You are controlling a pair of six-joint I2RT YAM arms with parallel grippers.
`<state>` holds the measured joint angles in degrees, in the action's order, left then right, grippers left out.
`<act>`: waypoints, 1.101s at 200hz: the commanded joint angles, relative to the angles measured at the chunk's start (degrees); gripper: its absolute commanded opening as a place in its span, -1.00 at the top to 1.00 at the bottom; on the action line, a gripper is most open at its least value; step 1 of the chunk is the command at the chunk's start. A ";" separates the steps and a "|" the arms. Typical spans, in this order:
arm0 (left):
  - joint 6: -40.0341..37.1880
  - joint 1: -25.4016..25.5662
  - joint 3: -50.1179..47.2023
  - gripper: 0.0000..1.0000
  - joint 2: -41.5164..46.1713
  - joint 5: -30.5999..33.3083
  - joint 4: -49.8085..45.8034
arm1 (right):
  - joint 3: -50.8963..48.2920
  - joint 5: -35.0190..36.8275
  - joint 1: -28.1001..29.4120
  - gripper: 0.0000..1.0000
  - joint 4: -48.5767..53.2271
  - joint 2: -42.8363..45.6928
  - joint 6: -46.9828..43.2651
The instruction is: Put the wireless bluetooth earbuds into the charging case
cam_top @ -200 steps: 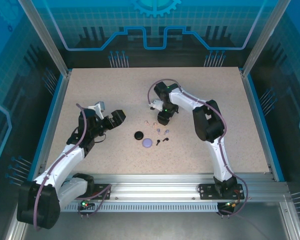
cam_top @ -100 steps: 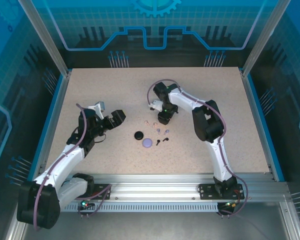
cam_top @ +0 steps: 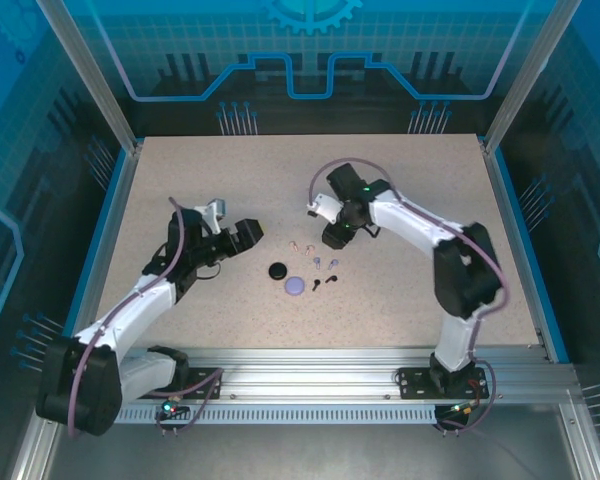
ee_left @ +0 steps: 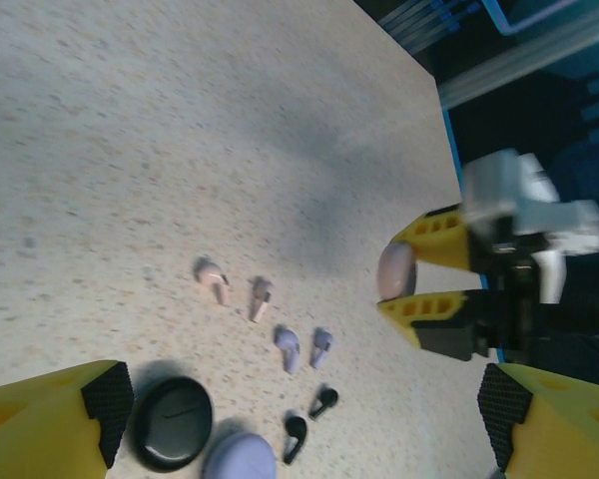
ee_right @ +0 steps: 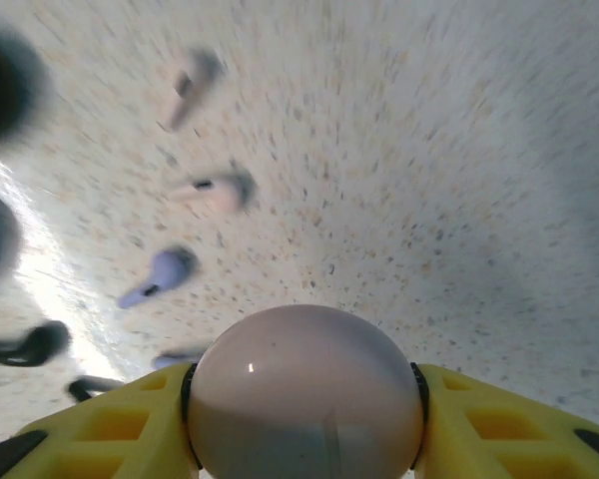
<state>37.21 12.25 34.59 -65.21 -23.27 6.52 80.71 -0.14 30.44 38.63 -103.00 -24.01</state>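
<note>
right fingers (ee_right: 499, 414) newly around pale pink case (ee_right: 304, 394)

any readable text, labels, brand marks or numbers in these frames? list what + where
No readable text in any view.
Black case: no legible print.
Lavender case: plain.
Pale pink case, held in the right end effector: plain, no print visible.
Earbuds: too small to tell.
Back wall: gear graphic and line pattern, no letters.
</note>
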 commanded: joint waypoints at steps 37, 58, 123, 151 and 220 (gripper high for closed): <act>-0.27 9.35 11.99 -0.77 -9.91 -9.00 2.17 | -16.85 -10.92 0.06 0.07 -18.28 21.50 3.23; -0.33 12.04 14.98 -0.71 -12.40 -10.61 2.90 | -20.59 -11.51 0.27 0.07 -21.53 26.00 3.90; -0.47 16.93 18.82 -0.66 -17.41 -13.09 6.46 | -24.24 -11.68 1.10 0.07 -23.94 29.86 5.27; -0.56 18.28 20.37 -0.60 -19.86 -13.47 6.90 | -24.29 -12.72 1.47 0.07 -24.31 30.51 5.85; 0.37 20.00 22.94 -0.06 -23.86 -16.27 8.65 | -23.98 -12.31 1.73 0.06 -24.39 30.34 6.37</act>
<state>37.71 31.31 55.59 -88.09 -36.38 13.87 56.55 -11.86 31.24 16.05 -73.41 -18.81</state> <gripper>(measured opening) 0.576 0.469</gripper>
